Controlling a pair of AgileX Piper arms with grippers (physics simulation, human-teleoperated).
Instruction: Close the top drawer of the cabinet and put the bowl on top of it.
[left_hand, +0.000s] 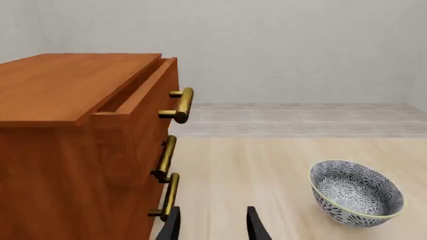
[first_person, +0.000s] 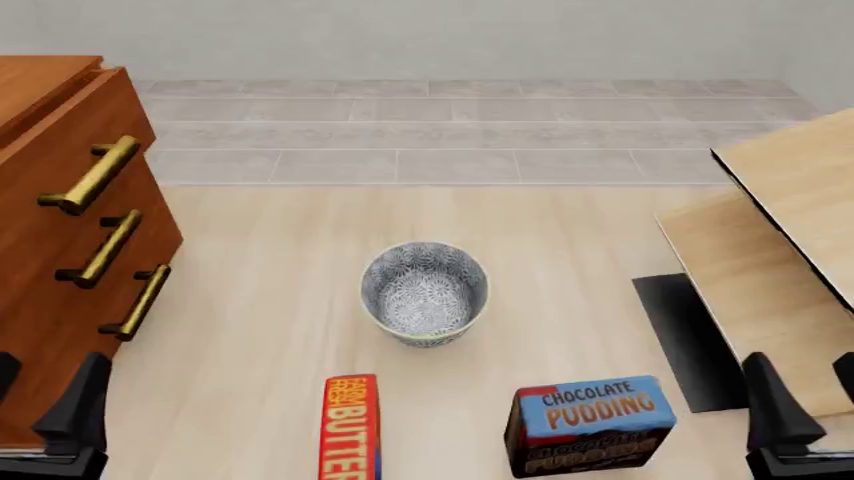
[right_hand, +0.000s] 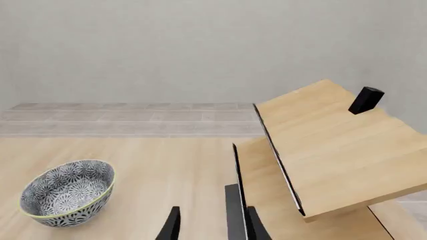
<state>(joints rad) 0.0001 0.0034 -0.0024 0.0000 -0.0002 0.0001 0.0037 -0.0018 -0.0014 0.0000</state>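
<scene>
The cabinet (first_person: 54, 230) runs off the left edge of the front view, so its top barely shows. The butter box (first_person: 352, 428) and the pudding box (first_person: 590, 425) are cut by the bottom edge. Only the tips of the left gripper (first_person: 47, 415) and right gripper (first_person: 807, 410) show in the bottom corners.

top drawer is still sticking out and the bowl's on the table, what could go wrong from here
1. The top drawer stands slightly open; pushing off-centre or catching its brass handle could jam it or shove the cabinet.
2. The bowl is deep and round, so the end effector may slip on its rim and tip it.
3. The butter box and pudding box lie between the arms and the bowl, and could be knocked during a reach.
</scene>
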